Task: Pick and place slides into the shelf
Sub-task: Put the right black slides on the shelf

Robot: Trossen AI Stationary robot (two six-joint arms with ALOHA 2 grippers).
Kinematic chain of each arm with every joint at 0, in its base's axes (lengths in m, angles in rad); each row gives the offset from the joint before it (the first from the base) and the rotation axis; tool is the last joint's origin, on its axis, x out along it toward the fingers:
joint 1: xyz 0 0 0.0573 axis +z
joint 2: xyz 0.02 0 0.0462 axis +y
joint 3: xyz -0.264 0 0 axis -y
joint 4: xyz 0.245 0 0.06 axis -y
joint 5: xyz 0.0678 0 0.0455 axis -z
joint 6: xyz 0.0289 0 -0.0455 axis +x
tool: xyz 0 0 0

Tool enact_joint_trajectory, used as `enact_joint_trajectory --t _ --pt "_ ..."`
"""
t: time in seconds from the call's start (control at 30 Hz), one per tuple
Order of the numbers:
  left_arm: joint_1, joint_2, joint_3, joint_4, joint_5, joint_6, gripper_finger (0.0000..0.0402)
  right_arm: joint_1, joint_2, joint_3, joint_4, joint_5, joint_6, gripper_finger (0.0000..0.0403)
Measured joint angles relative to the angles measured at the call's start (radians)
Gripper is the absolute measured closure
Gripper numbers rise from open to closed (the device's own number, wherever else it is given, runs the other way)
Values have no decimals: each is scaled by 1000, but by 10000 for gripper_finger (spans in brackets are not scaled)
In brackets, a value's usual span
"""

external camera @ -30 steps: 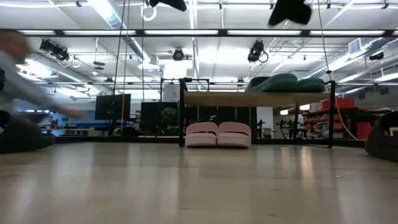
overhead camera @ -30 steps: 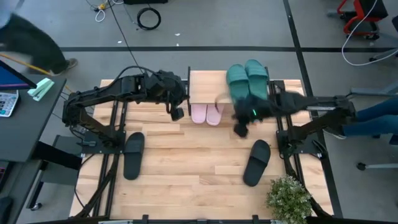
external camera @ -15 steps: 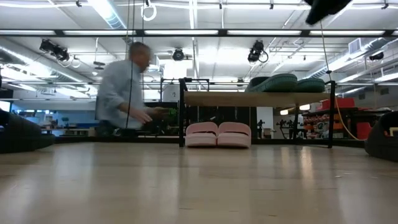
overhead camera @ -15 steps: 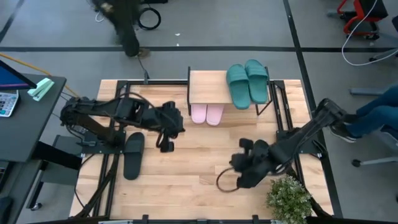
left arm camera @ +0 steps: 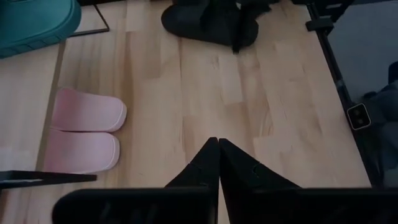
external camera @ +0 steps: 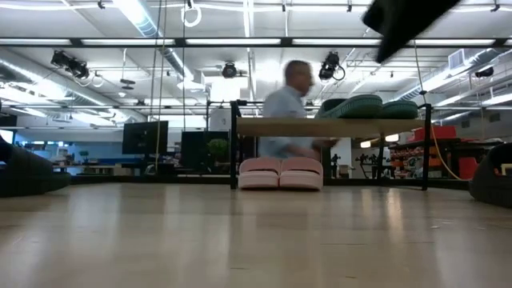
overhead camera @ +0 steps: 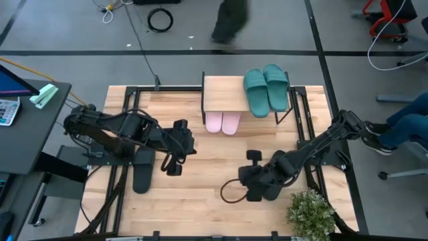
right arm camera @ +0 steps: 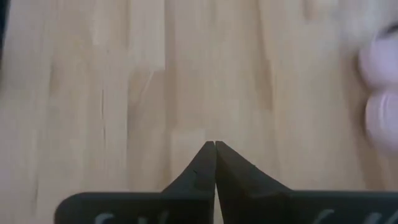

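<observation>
Hidden, cropped and blurred parts

In the high view the right arm covers the black slide (overhead camera: 267,182) beneath it almost entirely, and the left arm overlaps the other black slide (overhead camera: 142,175); the shelf (overhead camera: 224,94) top hides the far ends of the pink slides (overhead camera: 222,122). The person (external camera: 290,112) behind the shelf is smeared by motion. In the right wrist view the pink slides (right arm camera: 380,93) are blurred and cropped.

shelf (overhead camera: 223,91): light plank top, thin black frame, far table edge | teal slides (overhead camera: 265,89): pair, side by side on top, right end | pink slides (overhead camera: 222,122): pair, side by side beneath plank | black slide (overhead camera: 142,169): flat on table, left side
</observation>
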Motion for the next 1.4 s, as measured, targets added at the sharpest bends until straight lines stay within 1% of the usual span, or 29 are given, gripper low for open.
enact_joint_trajectory --t 0.13,0.3,0.47,0.6,0.73,0.9,1.03,1.27,1.4 --pt "0 0 0 -12 0 0 382 26 5 0 -169 -38 116 360" --pt "0 0 0 -53 0 1 395 43 35 0 -340 -74 300 302" --pt "0 0 0 -65 0 0 391 80 58 0 -402 -80 445 254" --pt "0 0 0 -65 0 -1 380 120 96 -24 -438 -81 581 231" --pt "0 0 0 -65 0 4 382 155 145 -67 -501 -88 654 226" --pt "0 0 0 -65 0 0 396 164 196 -68 -666 -51 706 236" --pt "1 0 0 -66 0 -1 396 164 199 -68 -656 -39 719 238" --pt "1 0 0 -66 0 -1 375 171 202 -70 -660 -12 760 238" --pt "-4 0 0 -66 0 -2 378 171 202 -144 -660 -16 773 238"
